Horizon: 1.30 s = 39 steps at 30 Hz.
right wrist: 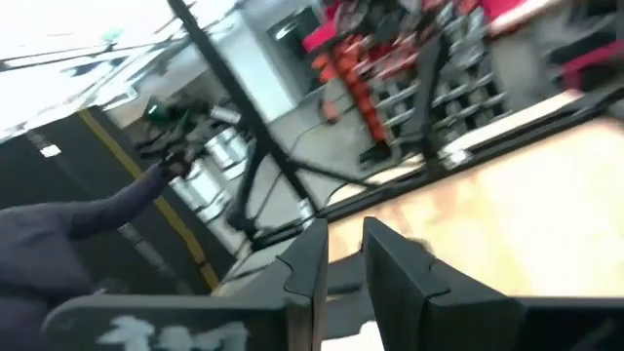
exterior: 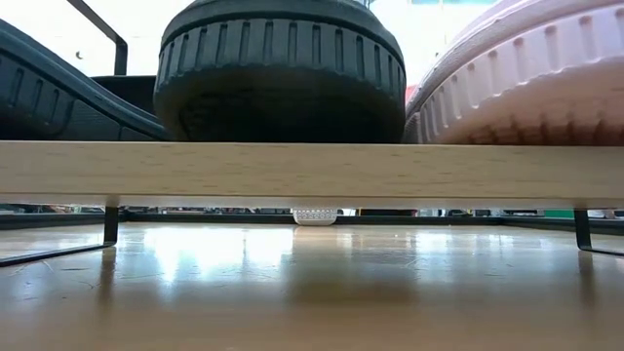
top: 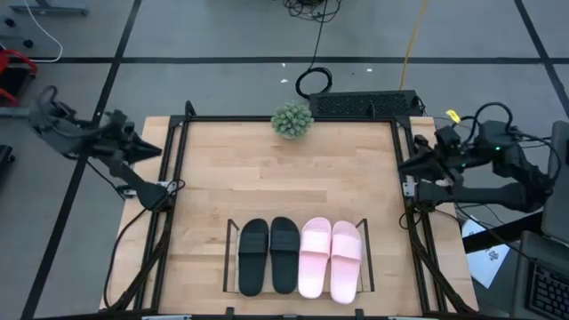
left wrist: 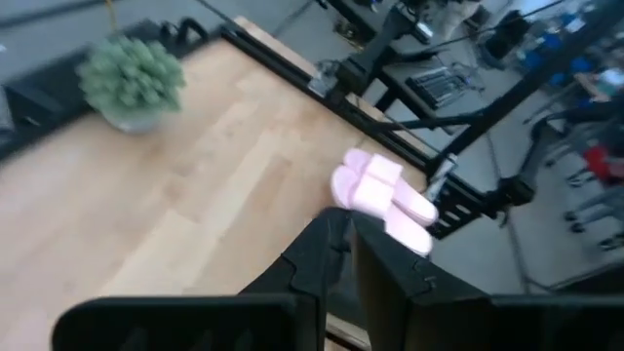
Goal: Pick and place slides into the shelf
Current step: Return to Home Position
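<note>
Two black slides (top: 253, 256) (top: 284, 253) and two pink slides (top: 314, 256) (top: 345, 260) lie side by side on their soles in the shelf (top: 229, 240) at the table's near middle. In the low view a black slide (exterior: 281, 78) and a pink slide (exterior: 526, 78) rest on the shelf's board (exterior: 312, 174), which stands on thin black legs. My left gripper (top: 156, 149) (left wrist: 349, 244) is shut and empty at the table's left edge. My right gripper (top: 404, 164) (right wrist: 344, 253) is shut and empty at the right edge. The pink slides also show in the left wrist view (left wrist: 380, 195).
A small green potted plant (top: 292, 120) stands at the table's far middle. Black frame rails (top: 178, 178) run along the table's left and right sides. Bare wood (top: 284, 178) lies between the plant and the shelf. A black device (top: 364, 104) sits beyond the far edge.
</note>
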Motion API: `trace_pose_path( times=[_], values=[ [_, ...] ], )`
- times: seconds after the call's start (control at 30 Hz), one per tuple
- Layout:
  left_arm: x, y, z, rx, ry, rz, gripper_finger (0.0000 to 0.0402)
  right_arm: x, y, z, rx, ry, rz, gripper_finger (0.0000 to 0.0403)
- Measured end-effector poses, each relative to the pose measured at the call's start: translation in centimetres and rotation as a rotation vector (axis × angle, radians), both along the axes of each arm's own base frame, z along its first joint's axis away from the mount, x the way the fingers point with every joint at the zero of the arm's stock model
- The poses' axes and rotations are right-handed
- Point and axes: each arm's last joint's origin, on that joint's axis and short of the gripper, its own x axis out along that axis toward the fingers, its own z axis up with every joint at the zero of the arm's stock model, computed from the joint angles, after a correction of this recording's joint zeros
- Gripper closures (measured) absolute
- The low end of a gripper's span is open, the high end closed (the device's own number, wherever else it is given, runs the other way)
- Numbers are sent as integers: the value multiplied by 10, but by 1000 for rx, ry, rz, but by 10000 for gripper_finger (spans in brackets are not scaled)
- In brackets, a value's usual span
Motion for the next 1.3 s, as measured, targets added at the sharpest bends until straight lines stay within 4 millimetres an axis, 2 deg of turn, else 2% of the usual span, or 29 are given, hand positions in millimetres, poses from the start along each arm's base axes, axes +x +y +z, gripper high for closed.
trace_pose_path(
  times=[0.1,0.17,0.27,0.37,0.53,0.67,0.83,0.93,1.03,1.17,1.3],
  values=[
    [5,-5,-23,-46,-38,-37,355,-1,-1,-4,-48,-31,-28,347],
    [7,-8,-35,-65,-78,-71,355,6,0,-15,-88,-56,29,346],
    [10,-10,-53,-79,-117,-93,355,23,-1,-46,-58,-49,112,347],
    [12,-12,-70,-83,-147,-101,355,36,-4,-81,-20,-61,109,346],
    [12,-12,-92,-69,-202,-120,355,37,-4,-119,5,-165,119,346],
    [8,-9,-109,-35,-260,-129,355,25,-4,-133,39,-223,110,346],
    [-2,0,-121,-43,-344,-123,355,6,-3,-139,38,-288,68,346],
    [-6,4,-129,-34,-367,-87,355,9,-4,-144,94,-223,66,346],
    [0,0,-136,-21,-354,-80,355,15,-6,-145,99,-201,64,346],
    [9,-8,-147,-26,-332,-109,355,22,-10,-151,52,-248,46,346],
    [19,-16,-156,-1,-348,-106,355,32,-14,-177,81,-277,43,346]
  ],
)
